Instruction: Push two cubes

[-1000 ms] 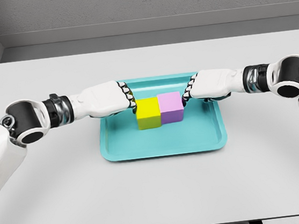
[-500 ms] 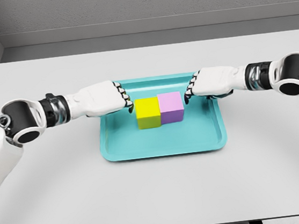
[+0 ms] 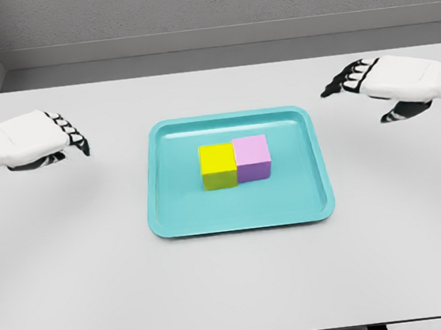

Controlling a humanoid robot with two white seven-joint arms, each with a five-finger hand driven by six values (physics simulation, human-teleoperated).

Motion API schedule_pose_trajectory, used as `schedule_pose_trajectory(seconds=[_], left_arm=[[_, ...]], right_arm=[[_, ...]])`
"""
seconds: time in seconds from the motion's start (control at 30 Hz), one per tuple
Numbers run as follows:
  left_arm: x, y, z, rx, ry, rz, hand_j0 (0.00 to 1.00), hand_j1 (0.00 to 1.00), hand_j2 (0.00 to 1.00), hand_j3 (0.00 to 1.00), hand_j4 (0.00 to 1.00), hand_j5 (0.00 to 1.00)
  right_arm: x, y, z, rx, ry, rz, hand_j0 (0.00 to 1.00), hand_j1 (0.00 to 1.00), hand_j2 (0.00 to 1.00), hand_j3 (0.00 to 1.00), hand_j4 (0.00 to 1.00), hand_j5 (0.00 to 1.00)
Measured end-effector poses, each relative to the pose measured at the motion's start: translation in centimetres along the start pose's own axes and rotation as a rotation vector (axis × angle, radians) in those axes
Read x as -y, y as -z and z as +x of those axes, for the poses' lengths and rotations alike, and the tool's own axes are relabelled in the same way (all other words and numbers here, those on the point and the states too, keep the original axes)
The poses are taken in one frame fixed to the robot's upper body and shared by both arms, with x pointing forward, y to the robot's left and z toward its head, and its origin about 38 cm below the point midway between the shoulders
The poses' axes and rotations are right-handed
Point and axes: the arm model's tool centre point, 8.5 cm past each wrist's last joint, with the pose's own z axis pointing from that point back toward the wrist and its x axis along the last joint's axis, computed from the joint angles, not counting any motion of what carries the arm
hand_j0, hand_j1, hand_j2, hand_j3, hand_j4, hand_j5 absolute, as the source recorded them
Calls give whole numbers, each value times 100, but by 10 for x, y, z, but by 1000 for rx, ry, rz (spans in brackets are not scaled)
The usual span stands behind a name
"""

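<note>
Left hand (image 3: 23, 141) out wide over the table (image 3: 235, 291), fingers loosely spread, holding nothing, well apart from the tray (image 3: 171, 218). In the tray's middle, the yellow cube (image 3: 218, 166) and the purple cube (image 3: 252, 158) sit side by side, faces touching, purple a shade further back. Right hand (image 3: 399, 85) mirrors the left at the far side, fingers apart and empty.

By the look of it the push is finished and this is the retreat. To do it well: keep both hands high and moving outward, clear of the tray rim, so nothing nudges the pair apart.

Half a second ago both hands were over the tray, fingertips just beside the outer faces of the cubes. Now both have swung far out toward the table's edges. The cubes haven't budged, and neither has the tray.
</note>
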Motion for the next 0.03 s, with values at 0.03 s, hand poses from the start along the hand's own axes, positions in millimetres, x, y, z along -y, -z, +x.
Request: schedule_pose_trajectory(seconds=[0.03], left_arm=[[1,-7,-5,-17,-7,-1,59,59,59,59,59,59]], right_arm=[[1,-1,0,1,4,-5,100,100,100,100,100,100]])
